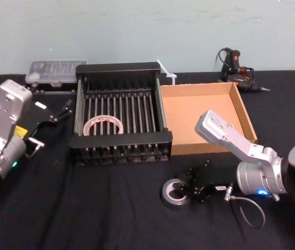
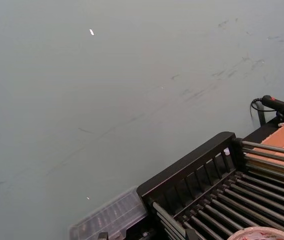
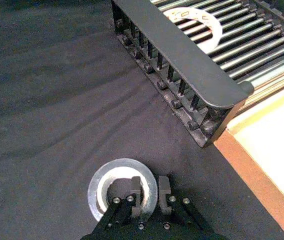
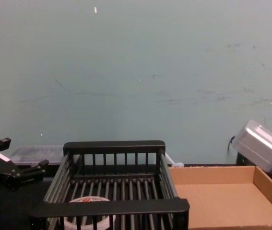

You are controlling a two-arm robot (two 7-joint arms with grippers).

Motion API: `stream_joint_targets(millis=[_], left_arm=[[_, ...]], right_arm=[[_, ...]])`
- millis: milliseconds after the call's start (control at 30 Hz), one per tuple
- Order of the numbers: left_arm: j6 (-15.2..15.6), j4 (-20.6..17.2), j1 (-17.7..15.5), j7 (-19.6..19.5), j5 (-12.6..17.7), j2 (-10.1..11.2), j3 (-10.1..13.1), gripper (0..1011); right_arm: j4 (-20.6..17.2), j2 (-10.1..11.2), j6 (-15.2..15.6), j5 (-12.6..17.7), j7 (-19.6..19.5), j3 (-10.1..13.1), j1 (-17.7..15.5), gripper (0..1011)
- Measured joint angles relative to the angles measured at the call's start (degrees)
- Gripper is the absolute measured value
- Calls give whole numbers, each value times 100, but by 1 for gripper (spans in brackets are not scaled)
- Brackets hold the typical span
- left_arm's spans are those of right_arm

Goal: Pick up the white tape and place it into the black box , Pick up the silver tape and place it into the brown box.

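Lying flat on the desk (image 1: 111,213) just in front of the brown box (image 1: 243,112), your silver tape (image 3: 116,166) has its wall pinched by the right claw (image 3: 150,185), one finger inside the core and one outside. Your white tape (image 1: 87,127) rests inside the black box (image 1: 121,139). Your left claw (image 1: 59,110) hangs spread open just beside that box.

A matt black cloth (image 1: 85,208), faintly creased, covers the table. The black slatted plastic crate (image 1: 121,139) looks smooth and slightly glossy. The shallow brown tray (image 1: 199,114) is matt cardboard. At lower centre, the grey tape roll (image 3: 121,165) has a silvery sheen.
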Motion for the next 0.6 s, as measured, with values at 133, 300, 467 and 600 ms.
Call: stream_joint_targets(millis=[133, 300, 467, 600], left_arm=[[0, 0, 0, 0, 0, 0, 1, 1001], [0, 0, 0, 0, 0, 0, 0, 1001], [0, 0, 0, 0, 0, 0, 0, 1001], [0, 0, 0, 0, 0, 0, 0, 1001]], right_arm=[[0, 0, 0, 0, -1, 0, 0, 161], [1, 0, 0, 0, -1, 0, 0, 161], [0, -1, 14, 24, 0, 23, -1, 161], [-8, 5, 59, 98, 0, 90, -8, 160]])
